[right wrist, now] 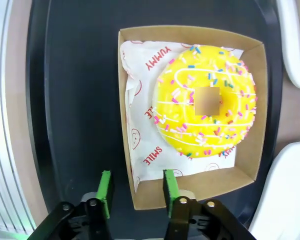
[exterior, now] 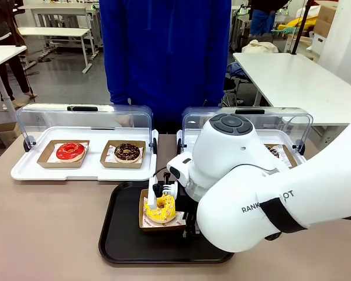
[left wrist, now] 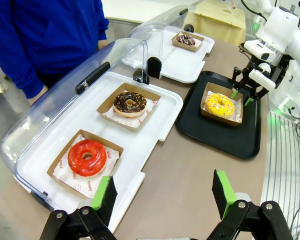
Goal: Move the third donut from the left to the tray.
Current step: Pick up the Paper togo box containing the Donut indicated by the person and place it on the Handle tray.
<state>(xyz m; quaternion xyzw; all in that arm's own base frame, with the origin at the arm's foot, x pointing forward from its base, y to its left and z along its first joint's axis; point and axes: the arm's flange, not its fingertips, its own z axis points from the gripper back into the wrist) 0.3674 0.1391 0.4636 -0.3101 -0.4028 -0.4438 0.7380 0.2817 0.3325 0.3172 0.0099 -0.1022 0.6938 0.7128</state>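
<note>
I count four donuts: one yellow donut (right wrist: 205, 102) in its cardboard holder (right wrist: 140, 192) on the black tray (left wrist: 200, 122), one red (left wrist: 87, 156), two chocolate. My right gripper (right wrist: 136, 189) straddles the holder's wall, slightly parted. My left gripper (left wrist: 162, 192) hangs wide, empty.

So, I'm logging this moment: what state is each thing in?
Yellow donut: in its cardboard holder, on the black tray.
Right gripper: open, one finger either side of the holder's wall.
Left gripper: open, holding nothing.
Left display tray lid: raised.
Right display tray lid: raised.
</note>
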